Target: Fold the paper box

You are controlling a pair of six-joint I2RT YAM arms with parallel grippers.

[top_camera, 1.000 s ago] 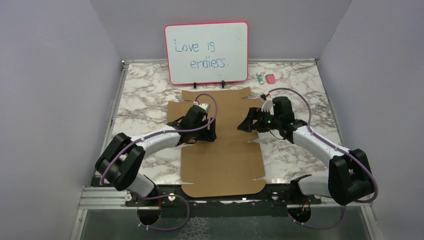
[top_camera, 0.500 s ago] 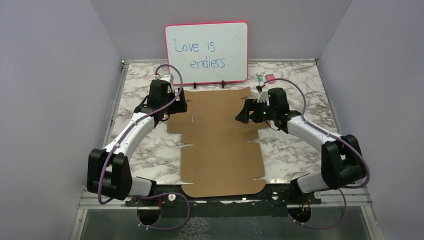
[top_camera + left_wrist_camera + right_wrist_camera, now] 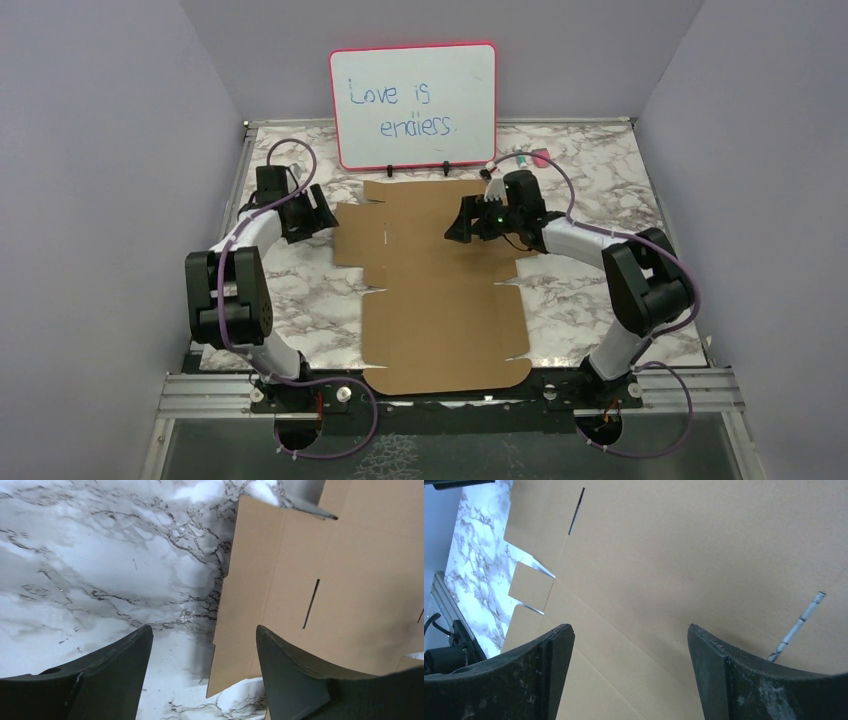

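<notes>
A plain brown cardboard sheet, the unfolded paper box [image 3: 440,290], lies flat on the white, grey-veined marble-patterned table [image 3: 600,170]. It runs from just in front of the whiteboard down to the 6 o'clock edge, where its near flap hangs slightly past the rim. It is a matte, die-cut shape: a long central panel, wider wings toward 12 o'clock, small notched tabs along both sides and thin straight slits cut through the board, with faint crease lines across it. Every flap lies level, so no wall or tray is formed. At 12 o'clock, just beyond the sheet, a pink-framed rectangular whiteboard [image 3: 413,105] stands upright on small black feet, with blue handwriting on its glossy face. The left gripper [image 3: 203,627] sits low at about 10 o'clock of the sheet, its dark, smooth, curved fingers spread apart and holding nothing, one over bare marble, the other over the left wing's edge. The right gripper [image 3: 629,627] hangs over the sheet's far part at about 1 o'clock, fingers likewise wide apart above the cardboard, not touching it.
</notes>
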